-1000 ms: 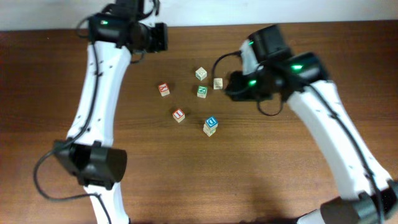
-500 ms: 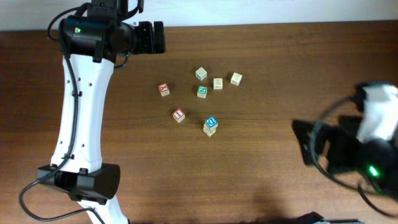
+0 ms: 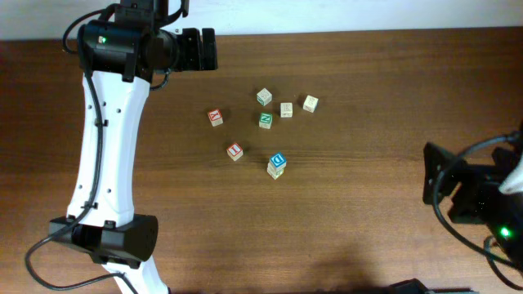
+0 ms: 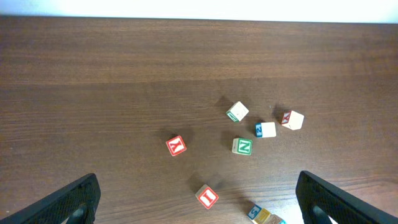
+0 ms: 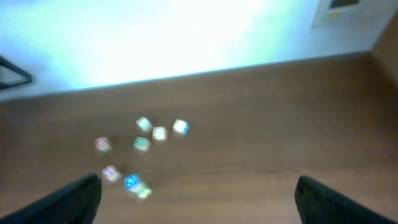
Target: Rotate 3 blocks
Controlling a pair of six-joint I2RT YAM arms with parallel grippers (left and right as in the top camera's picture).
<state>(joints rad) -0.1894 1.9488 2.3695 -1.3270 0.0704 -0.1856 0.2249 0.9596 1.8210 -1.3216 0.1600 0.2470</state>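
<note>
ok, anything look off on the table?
Only the blue block: it overlaps the yellow block, stacked or just touching, can't tell which. The other blocks lie apart, turned at mixed angles. Nothing spilled or damaged.

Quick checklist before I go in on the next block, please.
1. Left gripper open and empty: ok.
2. Right gripper open and empty: ok.
3. Both grippers well away from the blocks: ok.
4. Blue block in plain view: ok.
5. Blue block apart from the yellow block: not ok, they touch.
6. Cream block apart from the green N block: ok.
</note>
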